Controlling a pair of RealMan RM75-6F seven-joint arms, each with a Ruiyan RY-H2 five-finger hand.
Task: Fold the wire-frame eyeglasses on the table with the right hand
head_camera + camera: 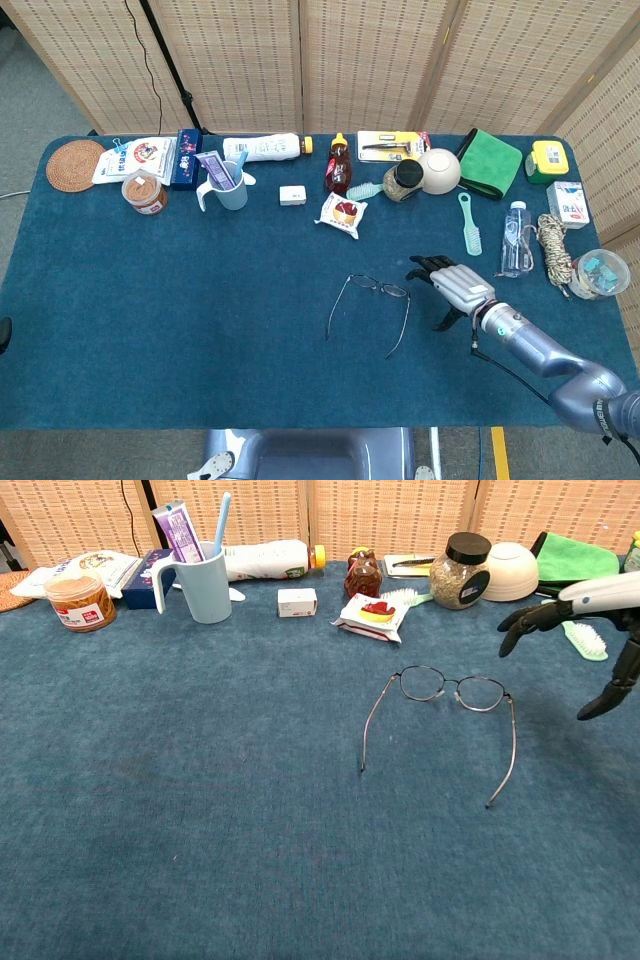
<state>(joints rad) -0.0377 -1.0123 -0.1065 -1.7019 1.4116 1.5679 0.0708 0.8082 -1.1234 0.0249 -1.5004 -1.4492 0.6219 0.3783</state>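
Observation:
The wire-frame eyeglasses [378, 290] [452, 690] lie on the blue tablecloth with both temples unfolded, pointing toward the near edge. My right hand [452, 285] [575, 645] hovers just to the right of the glasses, fingers spread and thumb hanging down, holding nothing. A small gap separates its fingertips from the right lens. My left hand barely shows at the left edge of the head view.
Along the far side stand a light blue mug with toothpaste [226, 182], a snack packet [341, 214], a brown bottle [339, 166], a jar [404, 180], a white bowl [439, 170] and a green brush [469, 222]. A water bottle [514, 238] and rope [553, 250] lie right of the hand.

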